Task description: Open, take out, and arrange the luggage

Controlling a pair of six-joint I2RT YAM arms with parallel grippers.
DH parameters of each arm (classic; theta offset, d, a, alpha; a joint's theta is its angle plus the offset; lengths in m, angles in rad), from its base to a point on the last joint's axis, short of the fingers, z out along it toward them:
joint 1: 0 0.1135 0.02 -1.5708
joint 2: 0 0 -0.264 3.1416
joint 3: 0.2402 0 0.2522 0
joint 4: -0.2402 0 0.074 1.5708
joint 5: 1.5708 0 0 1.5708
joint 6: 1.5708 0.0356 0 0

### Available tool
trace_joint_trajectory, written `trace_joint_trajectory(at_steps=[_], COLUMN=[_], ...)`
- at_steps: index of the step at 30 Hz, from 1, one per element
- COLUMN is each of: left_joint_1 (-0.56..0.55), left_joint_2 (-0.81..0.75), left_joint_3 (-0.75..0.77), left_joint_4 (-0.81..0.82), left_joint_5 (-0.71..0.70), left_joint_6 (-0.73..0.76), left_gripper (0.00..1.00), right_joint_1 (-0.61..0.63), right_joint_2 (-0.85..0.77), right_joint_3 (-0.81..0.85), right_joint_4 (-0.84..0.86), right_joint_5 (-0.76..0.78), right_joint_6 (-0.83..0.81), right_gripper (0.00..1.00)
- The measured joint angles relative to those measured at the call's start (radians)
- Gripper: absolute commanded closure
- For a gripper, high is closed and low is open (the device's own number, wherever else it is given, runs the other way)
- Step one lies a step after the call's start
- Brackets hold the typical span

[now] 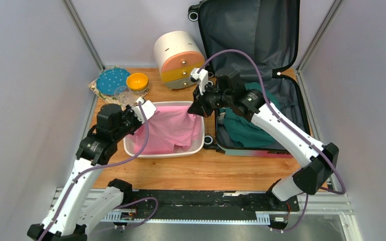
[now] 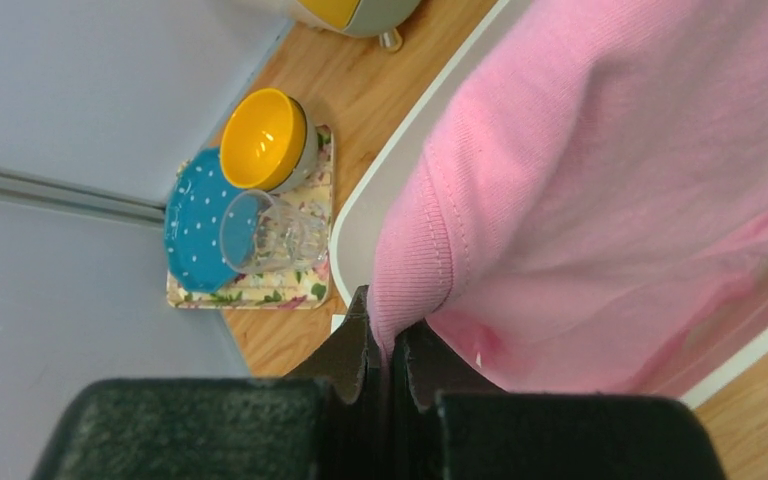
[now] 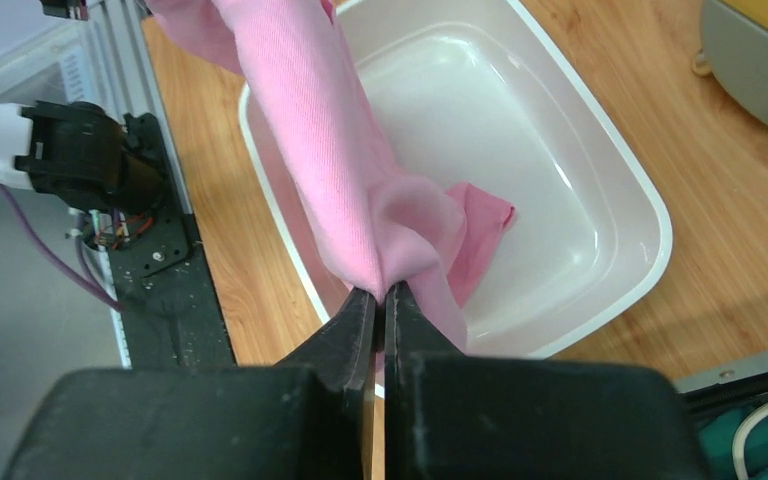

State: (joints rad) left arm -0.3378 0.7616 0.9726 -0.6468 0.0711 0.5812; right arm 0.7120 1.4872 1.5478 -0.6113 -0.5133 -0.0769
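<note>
Jaws pinching pink garment [image 1: 173, 129] over basin [image 1: 164, 153], luggage [image 1: 254, 30] holding clothes [image 1: 246, 131], seemingly

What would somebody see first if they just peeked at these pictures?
A soft pink cloth garment, pinched by the left claw and the right claw, hangs stretched over the white plastic basin mid-table. At the table's back right, the big open hard-shell suitcase with dark grey lining stands with teal-green clothes bunched inside.
</note>
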Motion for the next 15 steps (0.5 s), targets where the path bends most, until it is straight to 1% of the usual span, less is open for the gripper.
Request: trace_joint_trajectory(at_steps=[4, 8, 12, 15], left_joint_1=[0.0, 0.011, 0.077, 0.142], left_joint_2=[0.065, 0.141, 0.21, 0.253], left_joint_3=[-0.07, -0.167, -0.203, -0.203], left_joint_4=[0.092, 0.198, 0.32, 0.417], left_joint_5=[-0.042, -0.058, -0.006, 0.066], left_joint_6=[0.029, 0.063, 0.085, 0.1], left_gripper=[1.0, 1.0, 1.0, 1.0], right_joint_1=[-0.01, -0.05, -0.084, -0.092], right_joint_2=[0.074, 0.191, 0.293, 0.328], right_joint_3=[-0.002, 0.014, 0.062, 0.102], right_joint_4=[0.011, 0.027, 0.035, 0.048], right_joint_5=[0.014, 0.022, 0.023, 0.022], right_joint_6=[-0.026, -0.051, -0.074, -0.091], right_gripper=[1.0, 1.0, 1.0, 1.0])
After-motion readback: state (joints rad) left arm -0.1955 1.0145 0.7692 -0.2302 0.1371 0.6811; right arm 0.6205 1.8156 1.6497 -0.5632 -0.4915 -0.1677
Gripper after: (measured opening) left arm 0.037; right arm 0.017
